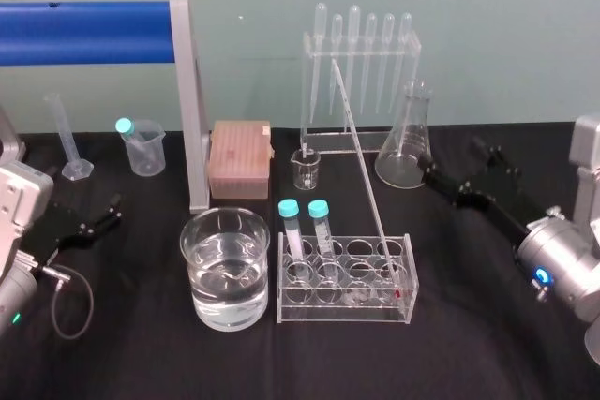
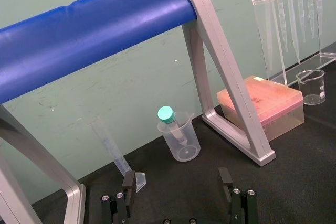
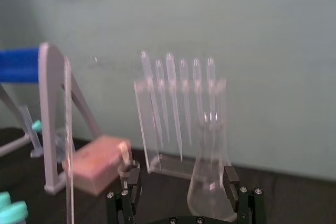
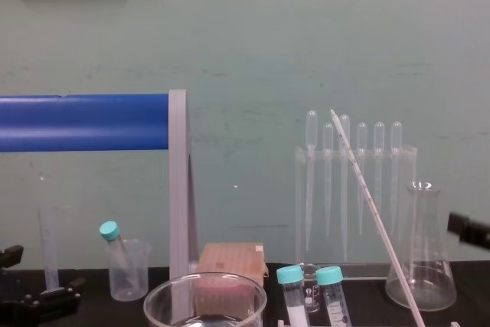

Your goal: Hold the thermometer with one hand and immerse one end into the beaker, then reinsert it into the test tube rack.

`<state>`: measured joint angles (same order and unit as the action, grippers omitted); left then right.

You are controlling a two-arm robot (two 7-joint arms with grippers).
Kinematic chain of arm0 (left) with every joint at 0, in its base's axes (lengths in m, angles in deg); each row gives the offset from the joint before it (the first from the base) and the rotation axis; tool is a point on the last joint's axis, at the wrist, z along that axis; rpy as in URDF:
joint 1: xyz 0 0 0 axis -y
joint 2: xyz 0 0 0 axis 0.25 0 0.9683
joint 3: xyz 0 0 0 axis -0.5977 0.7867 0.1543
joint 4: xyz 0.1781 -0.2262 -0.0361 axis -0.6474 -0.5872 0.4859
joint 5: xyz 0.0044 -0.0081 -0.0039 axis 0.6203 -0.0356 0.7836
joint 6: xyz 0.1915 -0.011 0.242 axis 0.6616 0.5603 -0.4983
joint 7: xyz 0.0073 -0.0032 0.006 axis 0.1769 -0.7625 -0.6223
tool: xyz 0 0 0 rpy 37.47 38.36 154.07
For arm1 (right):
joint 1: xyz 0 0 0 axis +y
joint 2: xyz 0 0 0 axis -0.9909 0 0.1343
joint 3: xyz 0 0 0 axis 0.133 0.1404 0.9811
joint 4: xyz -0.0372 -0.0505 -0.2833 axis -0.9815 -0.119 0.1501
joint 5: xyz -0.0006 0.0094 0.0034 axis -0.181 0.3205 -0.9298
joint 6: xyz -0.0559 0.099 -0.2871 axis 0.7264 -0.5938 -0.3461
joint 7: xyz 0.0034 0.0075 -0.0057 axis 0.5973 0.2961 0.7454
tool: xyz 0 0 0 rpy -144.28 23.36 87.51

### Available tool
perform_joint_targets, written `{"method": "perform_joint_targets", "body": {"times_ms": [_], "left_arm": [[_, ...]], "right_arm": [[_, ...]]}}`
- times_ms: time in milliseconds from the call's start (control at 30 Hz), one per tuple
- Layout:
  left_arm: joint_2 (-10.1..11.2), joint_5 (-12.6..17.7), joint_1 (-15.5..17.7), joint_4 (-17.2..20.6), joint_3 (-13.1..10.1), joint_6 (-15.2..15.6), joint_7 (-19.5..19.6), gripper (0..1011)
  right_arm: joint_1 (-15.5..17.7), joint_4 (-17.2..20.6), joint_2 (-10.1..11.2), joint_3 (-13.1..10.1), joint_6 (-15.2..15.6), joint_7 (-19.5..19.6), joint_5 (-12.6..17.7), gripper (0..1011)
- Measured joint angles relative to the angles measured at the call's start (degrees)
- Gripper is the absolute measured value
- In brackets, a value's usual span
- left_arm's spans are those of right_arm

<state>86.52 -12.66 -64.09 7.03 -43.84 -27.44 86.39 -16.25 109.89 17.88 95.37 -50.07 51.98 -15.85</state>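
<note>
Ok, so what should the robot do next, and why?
Probably swing the right claw left to the thermometer, about mid-stem: it leans untouched in the test tube rack, and that open claw, by the conical flask, is nearer than the left claw.

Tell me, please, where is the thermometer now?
In the head view the thermometer stands tilted in the right end of the test tube rack, right of the beaker, its top leaning toward the pipette stand.

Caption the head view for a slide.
Long whitish glass thermometer leaning in clear test tube rack beside wide clear glass beaker; left tool and right tool open.
</note>
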Motion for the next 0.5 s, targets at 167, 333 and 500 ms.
{"method": "perform_joint_targets", "body": {"times_ms": [167, 333, 500], "left_arm": [[0.0, 0.0, 0.0, 0.0, 0.0, 0.0, 0.0, 1008], [0.0, 0.0, 0.0, 0.0, 0.0, 0.0, 0.0, 1008], [0.0, 0.0, 0.0, 0.0, 0.0, 0.0, 0.0, 1008]], "right_arm": [[-0.3, -1.7, -0.7, 0.4, 2.3, -0.5, -0.1, 1003], [-0.5, -2.7, -1.5, 0.1, 3.6, -1.6, 0.1, 1003], [-0.5, -2.7, -1.5, 0.1, 3.6, -1.7, 0.1, 1003]]}}
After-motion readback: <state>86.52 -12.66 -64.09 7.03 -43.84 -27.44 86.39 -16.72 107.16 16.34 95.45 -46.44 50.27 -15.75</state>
